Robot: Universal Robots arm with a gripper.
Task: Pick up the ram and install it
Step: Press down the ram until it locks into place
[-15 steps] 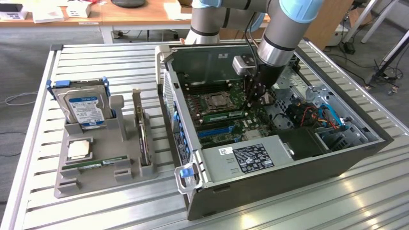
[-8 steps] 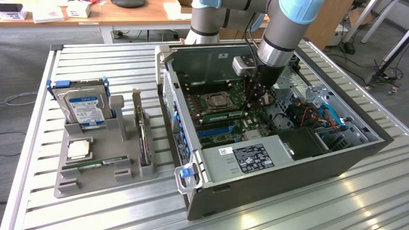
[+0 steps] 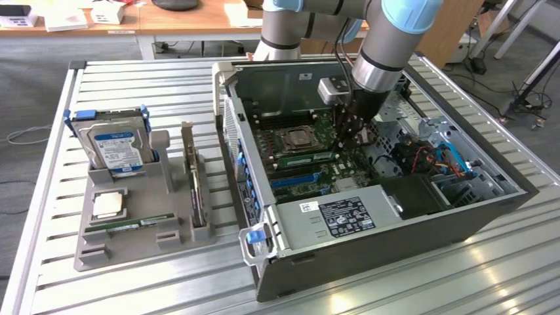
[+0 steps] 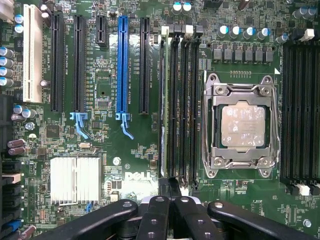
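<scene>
My fingers [image 4: 170, 197] are closed tight at the lower middle of the wrist frame, pressing down over the memory slots. A thin green strip, which I take to be the ram [image 4: 163, 100], stands in the slot nearest the blue expansion slot [image 4: 121, 65]; I hold nothing. Beyond sits the processor socket [image 4: 243, 126]. In the exterior frame, the computer case [image 3: 394, 223] lies open at centre on the desk [image 3: 490, 275], the parts holder [image 3: 140, 223] at lower left
</scene>
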